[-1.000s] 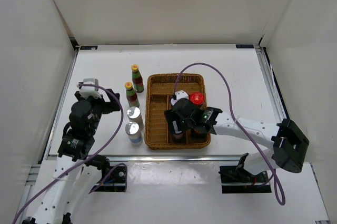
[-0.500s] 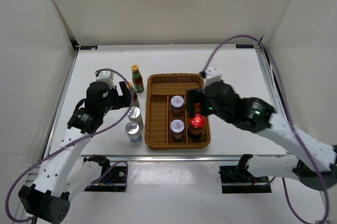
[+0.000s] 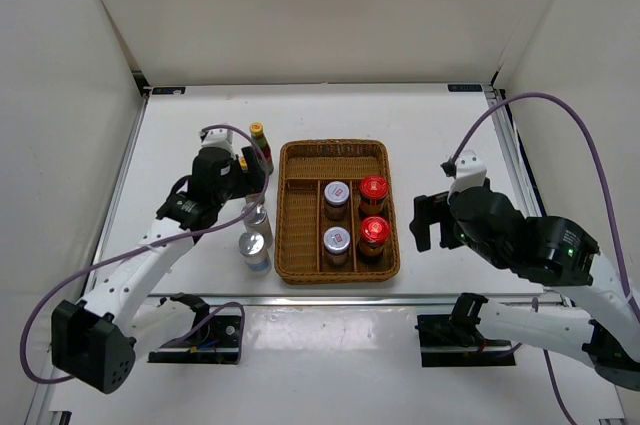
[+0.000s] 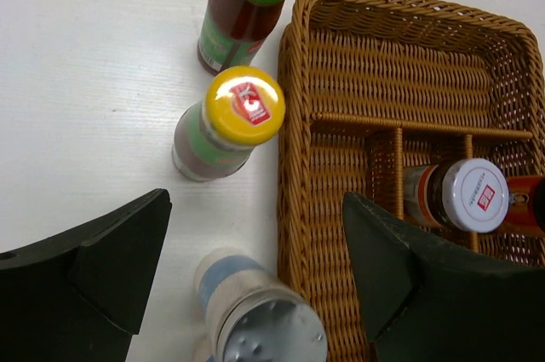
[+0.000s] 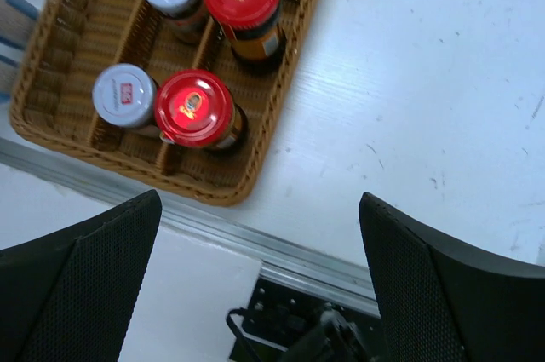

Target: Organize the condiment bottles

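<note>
Jars first: two silver-lidded jars [image 3: 337, 193] and two red-lidded jars [image 3: 373, 230] stand upright in the near compartments of the wicker tray [image 3: 333, 146], silver in the middle column, red in the right one. On the table just left of the tray I've got a yellow-capped bottle [image 4: 247, 106], a second yellow-capped bottle [image 4: 243, 4] behind it, and two shakers [image 4: 268, 332]. My left arm reaches forward, left gripper [image 4: 255, 243] hovering above them, jaws spread wide, empty. Right gripper [image 5: 260, 243] hangs right of the tray, tilted to the left, fingers apart, holding nothing.
</note>
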